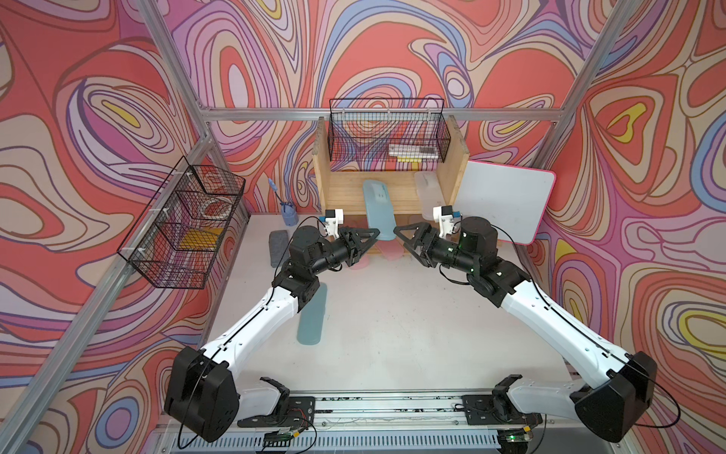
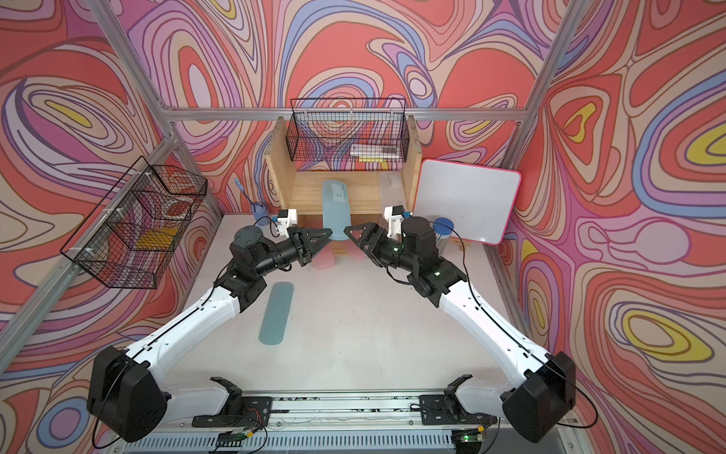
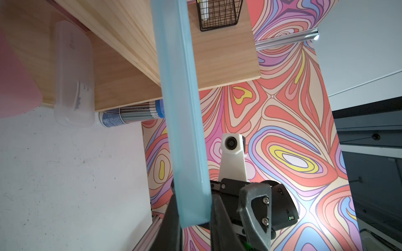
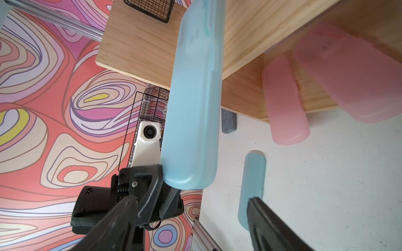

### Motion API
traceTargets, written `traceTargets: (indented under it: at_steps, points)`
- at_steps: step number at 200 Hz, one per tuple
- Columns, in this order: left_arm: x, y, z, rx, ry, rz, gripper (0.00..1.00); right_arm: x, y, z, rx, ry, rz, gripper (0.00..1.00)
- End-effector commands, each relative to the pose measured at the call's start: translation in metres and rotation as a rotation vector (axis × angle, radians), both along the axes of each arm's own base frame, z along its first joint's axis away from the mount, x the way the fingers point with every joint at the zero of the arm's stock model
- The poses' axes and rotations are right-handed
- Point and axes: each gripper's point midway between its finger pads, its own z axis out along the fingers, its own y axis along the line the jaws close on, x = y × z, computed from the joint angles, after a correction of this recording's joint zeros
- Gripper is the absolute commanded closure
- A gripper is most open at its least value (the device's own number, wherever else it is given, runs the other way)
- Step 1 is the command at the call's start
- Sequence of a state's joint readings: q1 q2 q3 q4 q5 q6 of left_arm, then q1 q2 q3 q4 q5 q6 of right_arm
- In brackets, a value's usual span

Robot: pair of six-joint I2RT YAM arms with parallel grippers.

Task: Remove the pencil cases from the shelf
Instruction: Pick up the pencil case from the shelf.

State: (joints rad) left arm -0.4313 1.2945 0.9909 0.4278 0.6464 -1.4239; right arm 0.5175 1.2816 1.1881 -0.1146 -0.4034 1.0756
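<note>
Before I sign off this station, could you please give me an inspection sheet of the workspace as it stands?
Surface: white table, scuffed and speckled.
Job's things: held teal case reaches from the shelf upper tier out over the table; second teal case flat on the table; frosted clear case on the shelf; two pink cases poking out from the lower tier.
Clutter: grey eraser block, pencil cylinder, blue pen cup, whiteboard, wire baskets.
Grippers: left gripper shut on the held teal case; right gripper open beside its end.
Cables: black leads along both arms, none seen touching a case.
Surroundings: swirl-patterned walls, aluminium frame.
</note>
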Motion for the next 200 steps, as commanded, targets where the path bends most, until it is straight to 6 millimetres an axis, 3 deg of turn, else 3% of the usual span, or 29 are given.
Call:
traceTargets:
  at_steps: [1,74,137,159,200]
  points:
    - [-0.022,0.000,0.031,-0.062,-0.113,-0.086,1.00,0.001,0.004,0.022,0.072,-0.024,0.022,0.20]
    - [-0.069,0.002,0.044,-0.133,-0.155,-0.230,1.00,0.003,0.002,0.024,0.123,-0.034,0.025,0.26]
    - [-0.103,0.009,0.042,-0.149,-0.170,-0.309,1.00,0.006,0.005,0.030,0.188,-0.056,0.035,0.36]
    - [-0.107,0.009,0.037,-0.142,-0.163,-0.325,1.00,0.005,0.012,0.038,0.230,-0.072,0.082,0.45]
    - [-0.107,0.010,0.028,-0.142,-0.151,-0.311,1.00,0.004,0.023,0.037,0.283,-0.038,0.148,0.75]
